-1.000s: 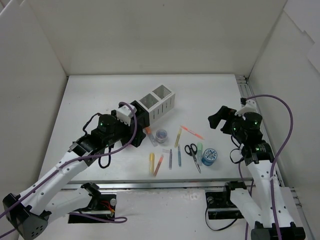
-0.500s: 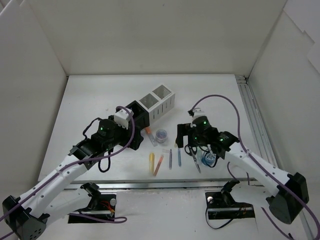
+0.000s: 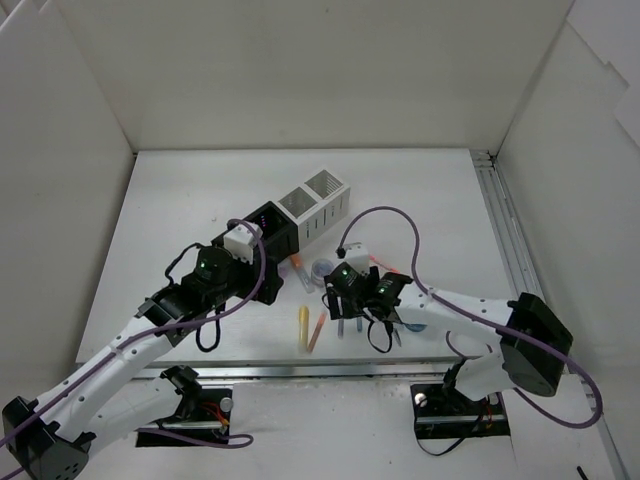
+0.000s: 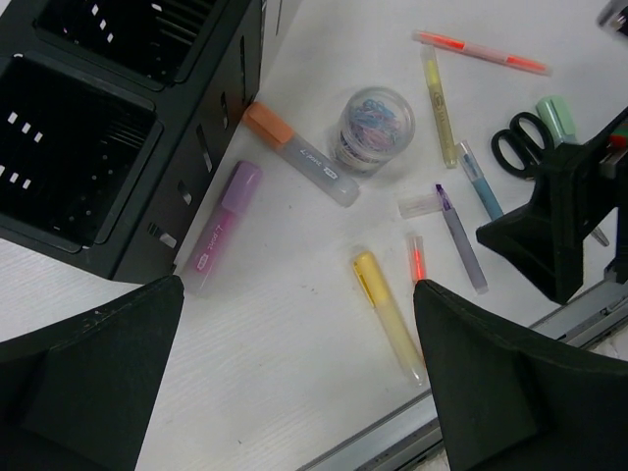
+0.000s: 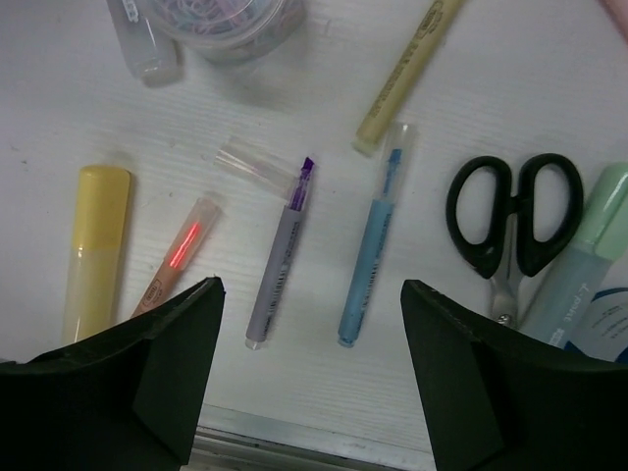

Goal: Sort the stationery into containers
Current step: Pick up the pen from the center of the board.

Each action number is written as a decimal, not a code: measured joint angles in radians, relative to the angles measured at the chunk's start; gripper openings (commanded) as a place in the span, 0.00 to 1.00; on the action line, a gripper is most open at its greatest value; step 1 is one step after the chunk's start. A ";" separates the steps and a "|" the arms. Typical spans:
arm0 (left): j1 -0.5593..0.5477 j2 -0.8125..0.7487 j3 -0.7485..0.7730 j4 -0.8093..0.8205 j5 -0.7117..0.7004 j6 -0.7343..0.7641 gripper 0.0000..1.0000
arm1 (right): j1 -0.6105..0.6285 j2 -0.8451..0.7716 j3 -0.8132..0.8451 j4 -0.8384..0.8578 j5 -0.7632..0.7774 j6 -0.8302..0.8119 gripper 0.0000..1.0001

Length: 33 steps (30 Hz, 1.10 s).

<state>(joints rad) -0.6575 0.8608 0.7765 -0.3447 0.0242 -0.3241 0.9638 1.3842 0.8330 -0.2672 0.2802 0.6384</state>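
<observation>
The stationery lies in front of the containers. The black compartments [image 4: 78, 128] sit left of the white ones [image 3: 325, 192]. My right gripper [image 5: 309, 294] is open and empty, low over a purple pen [image 5: 282, 265] and a blue pen [image 5: 371, 265]. Left of them are an orange marker [image 5: 177, 257] and a yellow highlighter [image 5: 95, 250]. To the right are black scissors [image 5: 510, 221] and a pale green highlighter [image 5: 589, 245]. My left gripper [image 4: 297, 289] is open and empty above the table near a pink marker [image 4: 221, 228], an orange-capped marker [image 4: 299, 155] and the round tub [image 4: 373, 128].
A thin yellow pen [image 4: 439, 93] and a pink-orange pen [image 4: 481, 51] lie farther back. The blue tape roll [image 3: 415, 322] is partly hidden under my right arm [image 3: 450, 300]. A loose clear cap [image 5: 250, 162] lies by the purple pen. A metal rail [image 3: 300, 370] marks the table's near edge.
My right arm has swung from the right side leftward and down over the pens. My left arm has drawn back slightly from the black compartments.
</observation>
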 measured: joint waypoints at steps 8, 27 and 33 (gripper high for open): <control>0.000 -0.029 -0.026 -0.010 -0.007 -0.016 0.99 | 0.064 0.179 0.036 0.010 0.008 0.073 0.43; 0.000 0.013 -0.030 -0.020 -0.047 -0.012 0.99 | 0.009 0.263 0.053 0.048 -0.026 0.114 0.00; -0.009 0.083 0.005 -0.015 -0.003 0.057 0.99 | -0.001 0.217 0.008 0.076 -0.053 0.091 0.00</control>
<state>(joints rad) -0.6666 0.9440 0.7811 -0.3595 0.0212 -0.2668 0.9627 1.6009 0.8410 -0.1909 0.2268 0.7296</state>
